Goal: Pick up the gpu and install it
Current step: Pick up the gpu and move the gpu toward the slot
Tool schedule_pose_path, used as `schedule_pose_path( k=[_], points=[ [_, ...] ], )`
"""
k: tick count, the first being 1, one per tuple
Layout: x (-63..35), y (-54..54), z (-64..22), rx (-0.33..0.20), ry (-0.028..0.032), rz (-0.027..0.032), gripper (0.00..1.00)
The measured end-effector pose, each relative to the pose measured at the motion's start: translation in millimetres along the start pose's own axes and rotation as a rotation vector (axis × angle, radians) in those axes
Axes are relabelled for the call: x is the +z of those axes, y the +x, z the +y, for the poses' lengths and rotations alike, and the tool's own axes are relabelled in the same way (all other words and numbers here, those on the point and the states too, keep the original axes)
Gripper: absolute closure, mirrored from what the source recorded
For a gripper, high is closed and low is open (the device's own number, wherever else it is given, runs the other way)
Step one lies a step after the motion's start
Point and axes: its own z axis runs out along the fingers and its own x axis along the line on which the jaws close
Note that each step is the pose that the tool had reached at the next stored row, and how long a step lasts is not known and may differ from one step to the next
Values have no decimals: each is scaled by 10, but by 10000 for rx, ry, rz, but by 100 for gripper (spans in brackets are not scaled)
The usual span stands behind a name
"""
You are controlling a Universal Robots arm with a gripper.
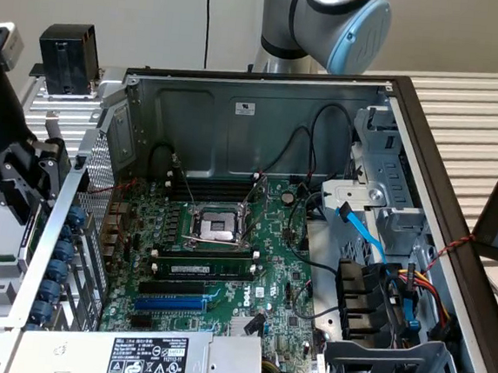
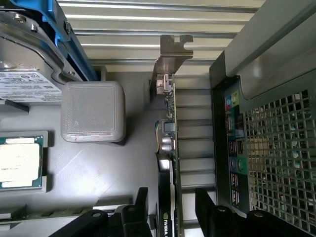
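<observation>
Exterior high above case; wrist close beside it.

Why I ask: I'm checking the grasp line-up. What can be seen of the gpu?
The gpu is seen edge-on: a thin green board standing on its long edge, small parts along it. A bent bare-metal bracket with a notched tab caps its far end; a black shroud with a green logo covers the end nearest the gripper. It stands between the case and a gray tray. The open jaws straddle it without gripping.
</observation>
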Motion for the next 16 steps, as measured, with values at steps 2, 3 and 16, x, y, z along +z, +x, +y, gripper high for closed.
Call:
schedule_pose_path(
  k=[2,3,16],
  points=[
    [38,5,7,69,0,-12,49],
    [57,7,12,93,4,-15,49],
    [109,17,60,191,-18,84,49]
  ],
)
